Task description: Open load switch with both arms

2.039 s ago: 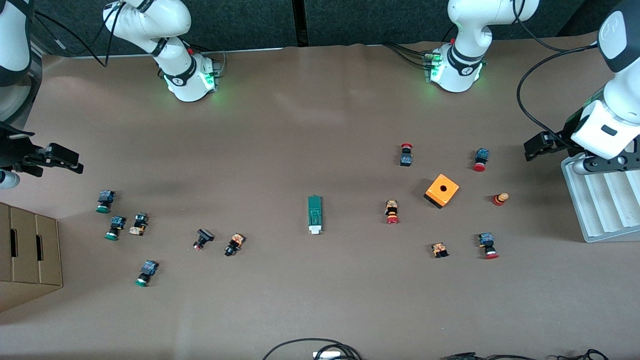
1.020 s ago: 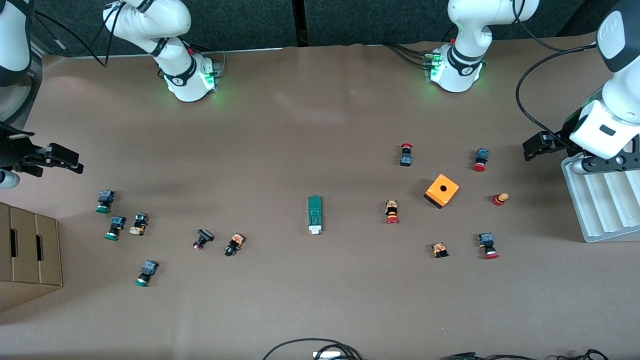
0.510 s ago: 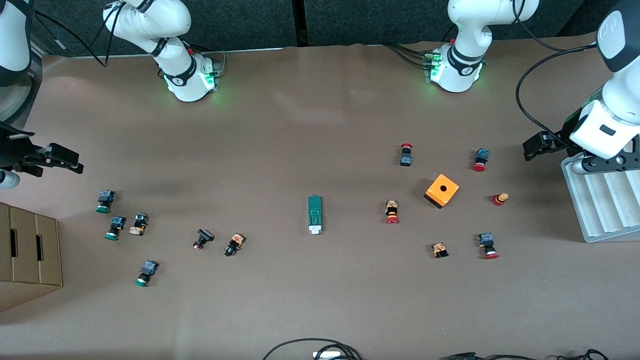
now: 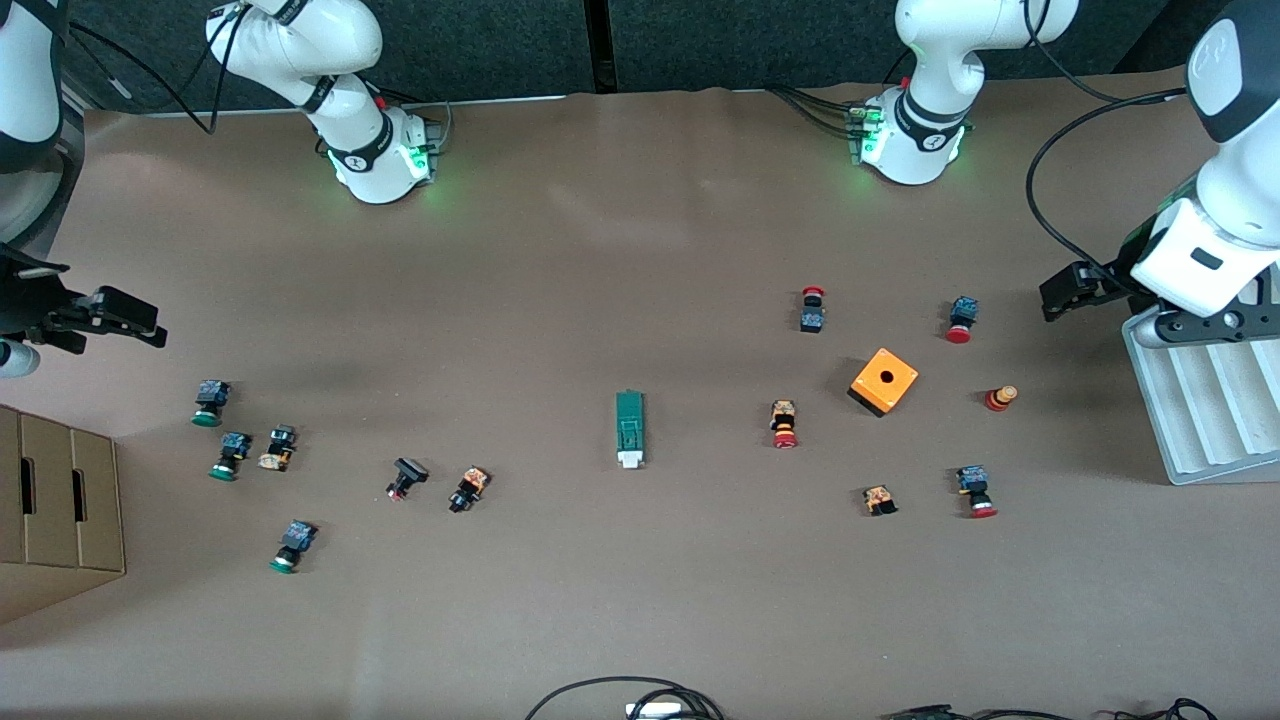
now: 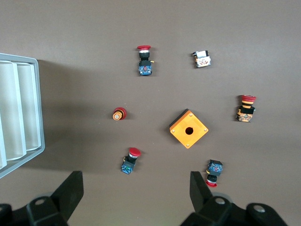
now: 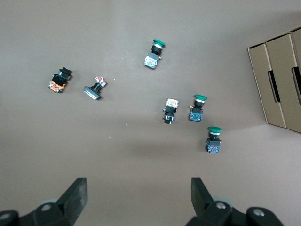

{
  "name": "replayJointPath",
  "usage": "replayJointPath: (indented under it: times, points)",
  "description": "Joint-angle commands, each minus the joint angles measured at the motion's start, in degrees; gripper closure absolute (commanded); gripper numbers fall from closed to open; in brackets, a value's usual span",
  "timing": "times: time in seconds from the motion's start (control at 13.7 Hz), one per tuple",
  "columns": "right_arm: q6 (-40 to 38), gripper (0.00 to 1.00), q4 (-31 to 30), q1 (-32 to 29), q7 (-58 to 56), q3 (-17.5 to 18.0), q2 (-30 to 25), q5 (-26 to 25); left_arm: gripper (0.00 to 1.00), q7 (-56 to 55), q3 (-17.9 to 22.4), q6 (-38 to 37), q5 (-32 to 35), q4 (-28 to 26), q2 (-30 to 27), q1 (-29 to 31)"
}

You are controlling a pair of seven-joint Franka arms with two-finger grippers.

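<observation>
Load switch [image 4: 629, 429] is lying flat at the centre of the front frame on the brown table [image 4: 640, 600], white tab end toward the bottom of the frame, nothing touching it.

Left gripper [image 4: 1062, 296] is hovering at the right edge of the frame, just beside the white ribbed tray [image 4: 1200, 420], fingers [image 5: 70, 190] spread wide and holding nothing. Its wrist view is showing the orange cube [image 5: 188, 128] mid-frame with red-capped push buttons scattered round it.

Right gripper [image 4: 110, 318] is hanging at the left edge, above the cardboard box [image 4: 55, 505], jaws also wide apart and empty. Green-capped push buttons [image 6: 201, 104] are sitting under it.
</observation>
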Motion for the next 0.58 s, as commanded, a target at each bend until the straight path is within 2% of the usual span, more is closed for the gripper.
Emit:
replayJointPath:
  times: [0.0, 0.51]
  points:
    - [-0.8, 0.0, 0.7, 0.4, 0.8, -0.2, 0.0, -0.5, 0.0, -3.3, -1.5, -1.3, -0.8, 1.9, 0.6, -0.1]
    - [-0.8, 0.0, 0.7, 0.4, 0.7, -0.2, 0.1, -0.6, 0.0, -15.4, -8.4, -1.0, -0.8, 2.8, 0.7, -0.1]
